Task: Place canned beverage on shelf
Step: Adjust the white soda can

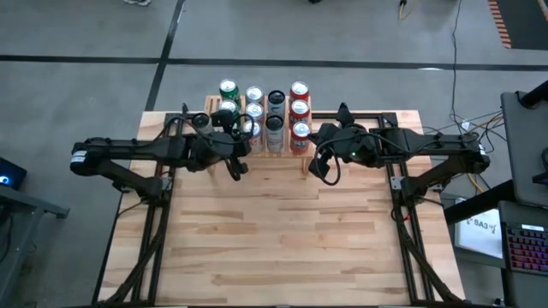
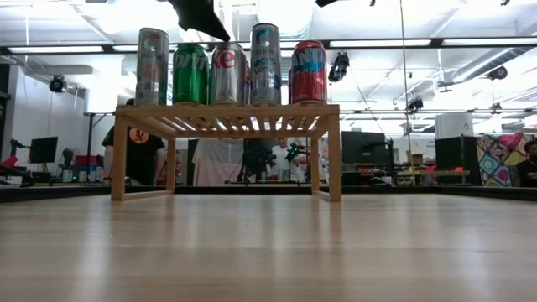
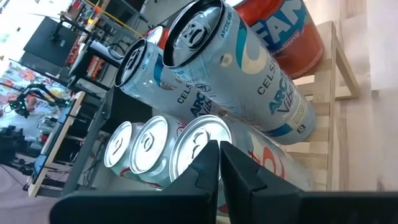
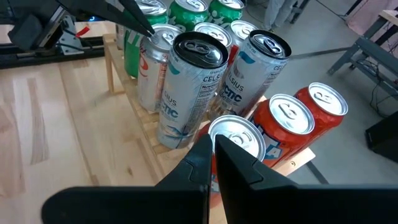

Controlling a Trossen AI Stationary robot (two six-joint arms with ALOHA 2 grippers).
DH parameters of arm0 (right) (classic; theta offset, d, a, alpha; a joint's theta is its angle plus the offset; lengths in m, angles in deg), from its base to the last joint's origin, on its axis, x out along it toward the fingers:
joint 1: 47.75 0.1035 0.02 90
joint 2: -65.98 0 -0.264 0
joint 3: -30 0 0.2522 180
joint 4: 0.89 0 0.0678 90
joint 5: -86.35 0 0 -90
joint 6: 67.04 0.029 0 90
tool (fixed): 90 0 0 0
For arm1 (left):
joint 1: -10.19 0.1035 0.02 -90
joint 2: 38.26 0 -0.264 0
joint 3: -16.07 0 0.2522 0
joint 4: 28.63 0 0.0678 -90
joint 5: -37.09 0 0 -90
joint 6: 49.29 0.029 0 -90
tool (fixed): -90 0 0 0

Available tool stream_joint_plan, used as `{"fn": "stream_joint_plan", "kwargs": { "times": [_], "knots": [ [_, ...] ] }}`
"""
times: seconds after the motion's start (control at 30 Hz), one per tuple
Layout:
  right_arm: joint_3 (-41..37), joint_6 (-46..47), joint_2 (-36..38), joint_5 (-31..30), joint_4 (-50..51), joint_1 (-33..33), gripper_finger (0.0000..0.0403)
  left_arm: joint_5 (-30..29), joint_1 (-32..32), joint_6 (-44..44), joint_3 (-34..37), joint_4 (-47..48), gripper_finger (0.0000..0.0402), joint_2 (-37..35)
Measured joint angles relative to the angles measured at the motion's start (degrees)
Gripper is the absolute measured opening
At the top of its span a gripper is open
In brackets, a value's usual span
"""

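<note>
1. At the table's far edge, the shelf (image 1: 257,128) is running its long axis left to right, carrying upright cans (image 1: 276,111).
2. The left gripper (image 1: 241,168) and right gripper (image 1: 321,170) are hovering just near of it.
3. Both pairs of fingers are pressing together, holding nothing.

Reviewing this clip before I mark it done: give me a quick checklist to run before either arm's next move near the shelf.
1. Left gripper shut, holding nothing: ok.
2. Right gripper shut, holding nothing: ok.
3. Cans upright on the shelf: ok in the low view.
4. No can left on the tabletop: ok.
5. Left fingertips clear of the silver can just beyond them: cannot tell.
6. Right fingertips clear of the red can just beyond them: cannot tell.
</note>
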Motion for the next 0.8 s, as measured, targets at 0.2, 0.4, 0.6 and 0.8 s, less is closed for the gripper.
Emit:
{"fn": "stream_joint_plan", "kwargs": {
  "times": [0.2, 0.4, 0.6, 0.8],
  "knots": [
    [0.0, 0.0, 0.0, 0.0, 0.0, 0.0, 0.0009, 0.0, 0.0, -2.5, 0.0, 0.0, 0.0000, 0.0],
    [0.0, 0.0, 0.0, 0.0, 0.0, 0.0, 0.0009, 0.1, -0.1, -4.3, 0.0, -0.2, 0.0000, 0.0],
    [0.0, 0.0, 0.0, 0.0, 0.0, 0.0, 0.0009, 0.2, -0.1, -6.7, 0.0, -0.2, 0.0000, 0.0],
    [0.0, 0.0, 0.0, 0.0, 0.0, 0.0, 0.0009, 0.3, -0.2, -8.1, 0.0, -0.4, 0.0000, 0.0]
  ]
}}
